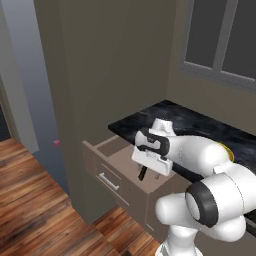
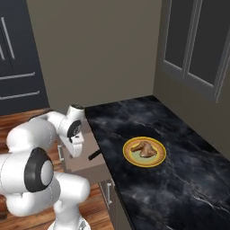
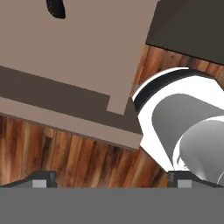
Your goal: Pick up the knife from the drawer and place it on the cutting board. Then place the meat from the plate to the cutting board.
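The wide brown wooden drawer [image 1: 122, 165] is pulled out. The small black-handled knife [image 1: 142, 173] lies inside it, on the counter side of the robot's pincer [image 3: 109, 183], which is spread wide and holds nothing. It should shift sideways to line up over the handle, go down, then squeeze.

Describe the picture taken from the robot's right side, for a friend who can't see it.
A white robot arm bends low over an open brown drawer beside a black marble counter, its pincer near a dark knife handle in the drawer. On the counter sits a yellow plate holding golden-brown meat. A window is on the right wall.
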